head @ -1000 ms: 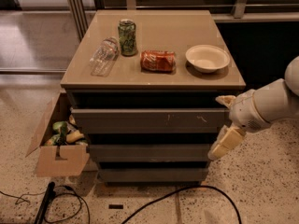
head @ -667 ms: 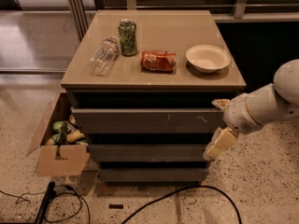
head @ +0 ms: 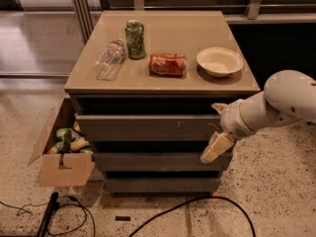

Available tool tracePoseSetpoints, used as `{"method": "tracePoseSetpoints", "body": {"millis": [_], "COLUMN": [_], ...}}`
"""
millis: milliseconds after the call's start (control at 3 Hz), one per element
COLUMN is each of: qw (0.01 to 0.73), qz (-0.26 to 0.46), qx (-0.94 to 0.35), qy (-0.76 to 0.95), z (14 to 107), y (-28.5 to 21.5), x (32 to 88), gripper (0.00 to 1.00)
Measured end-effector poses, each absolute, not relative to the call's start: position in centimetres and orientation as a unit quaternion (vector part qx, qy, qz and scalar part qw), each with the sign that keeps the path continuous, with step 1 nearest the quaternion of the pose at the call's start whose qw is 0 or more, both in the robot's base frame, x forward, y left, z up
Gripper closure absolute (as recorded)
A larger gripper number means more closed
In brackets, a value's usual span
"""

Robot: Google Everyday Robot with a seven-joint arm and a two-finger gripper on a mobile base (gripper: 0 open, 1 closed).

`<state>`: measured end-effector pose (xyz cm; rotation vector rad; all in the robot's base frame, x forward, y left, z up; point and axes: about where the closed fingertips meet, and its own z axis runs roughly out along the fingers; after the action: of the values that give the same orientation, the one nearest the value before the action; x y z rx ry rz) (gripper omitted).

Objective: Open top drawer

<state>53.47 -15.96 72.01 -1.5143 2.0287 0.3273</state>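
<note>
The top drawer (head: 143, 127) is the wide grey-brown front just under the cabinet top, with pale scuff marks right of centre. It stands out slightly beyond the dark gap above it. My gripper (head: 213, 131) is at the drawer front's right end, on a white arm coming in from the right. It is open: one cream finger is near the front's upper right corner, and the other hangs below it over the second drawer's right end. It holds nothing.
Two narrower grey drawer fronts (head: 158, 161) sit below. On the cabinet top are a green can (head: 135, 39), a lying plastic bottle (head: 111, 58), a lying red can (head: 168, 64) and a white bowl (head: 219, 60). An open cardboard box (head: 61, 167) stands at the left and cables (head: 187, 206) cross the floor.
The arm and gripper have moved left, from beside the cabinet's right edge onto the right end of the top drawer front. The drawers look unmoved.
</note>
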Motion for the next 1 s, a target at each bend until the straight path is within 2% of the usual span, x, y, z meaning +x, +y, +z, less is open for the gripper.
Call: {"method": "tracePoseSetpoints", "body": {"millis": [1000], "qw": [0.286], "qz": [0.125], "qx": [-0.562], "qy": [0.766], "z": [67.0], "y": [-14.5], "x": [56.9], "gripper": [0.00]}}
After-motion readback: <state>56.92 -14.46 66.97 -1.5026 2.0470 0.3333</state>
